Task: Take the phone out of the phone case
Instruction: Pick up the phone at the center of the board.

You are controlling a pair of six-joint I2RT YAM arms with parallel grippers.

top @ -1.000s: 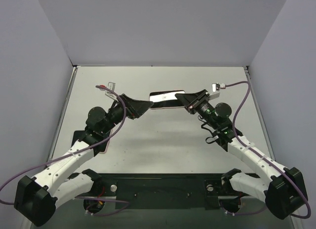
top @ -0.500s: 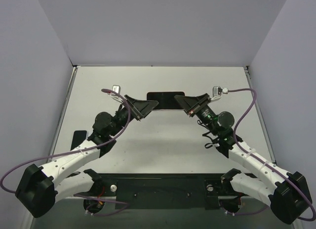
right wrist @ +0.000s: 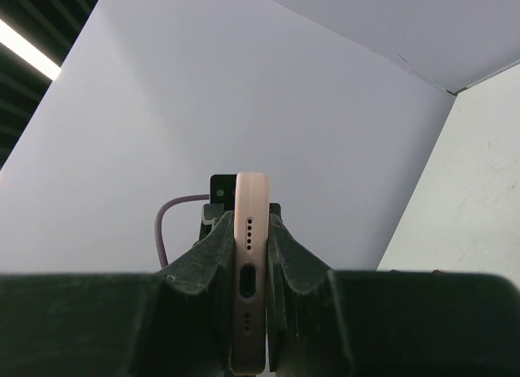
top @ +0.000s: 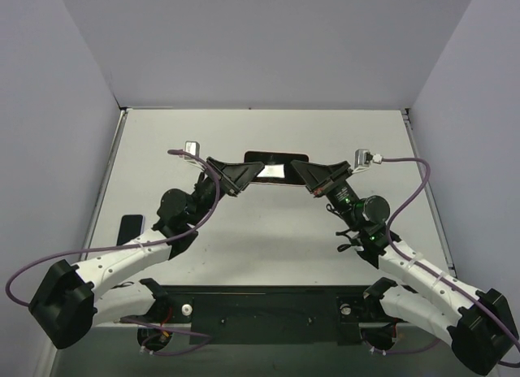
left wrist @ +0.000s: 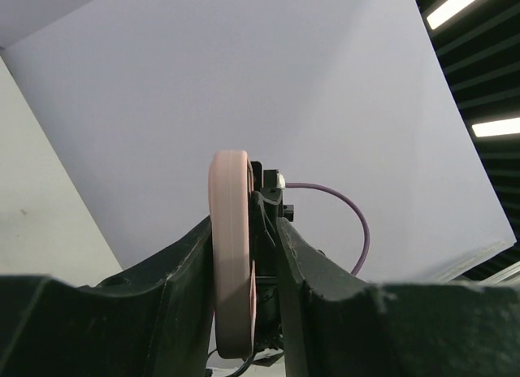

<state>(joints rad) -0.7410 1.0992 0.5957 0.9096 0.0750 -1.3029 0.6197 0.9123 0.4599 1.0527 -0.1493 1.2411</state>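
Over table (top: 268, 247), phone (top: 275, 168) in pink case (right wrist: 251, 197), R gripper (right wrist: 250, 227) clamping.

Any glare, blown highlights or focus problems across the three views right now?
Top external: evenly lit and sharp, but a white glare patch sits on the screen of the pink-cased phone. Left wrist: ceiling light strips are blown out, the left hand is nearly featureless black, the case edge is soft. Right wrist: the right hand is equally dark, the port holes crisp.
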